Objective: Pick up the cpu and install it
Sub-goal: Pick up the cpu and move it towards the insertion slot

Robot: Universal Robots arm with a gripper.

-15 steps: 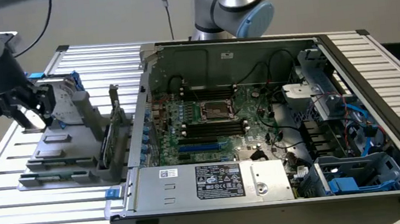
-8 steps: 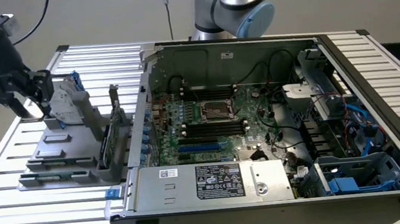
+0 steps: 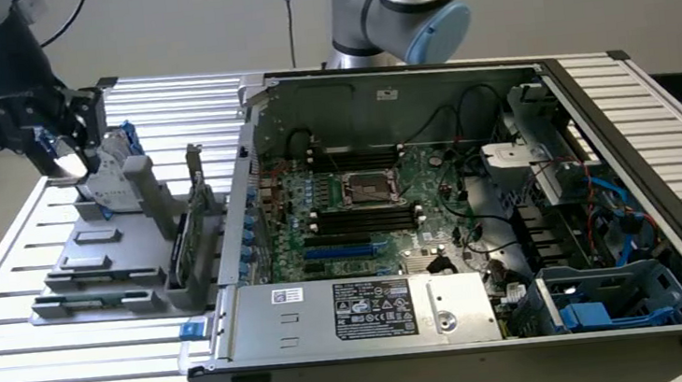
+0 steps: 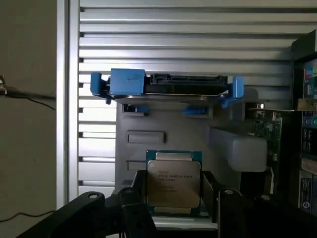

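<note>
The cpu (image 4: 173,183), a small flat square chip with a silver metal top and green edge, sits between my gripper's (image 4: 173,192) two black fingers (image 4: 140,191), which press on its two sides. In the exterior view my gripper (image 3: 67,167) hangs at the exterior view's left, over the far end of the grey parts holder (image 3: 98,271), with the cpu (image 3: 68,163) showing as a pale square in its grip, lifted off the holder. The dark metal-framed socket (image 3: 370,188) lies in the middle of the motherboard, well off towards the exterior view's right.
A hard drive in a blue bracket (image 4: 166,87) stands on the holder just beyond the cpu. An expansion card (image 3: 201,204) stands upright beside the open computer case (image 3: 246,116). The power supply (image 3: 366,311) and cables (image 3: 606,212) crowd the case's near side.
</note>
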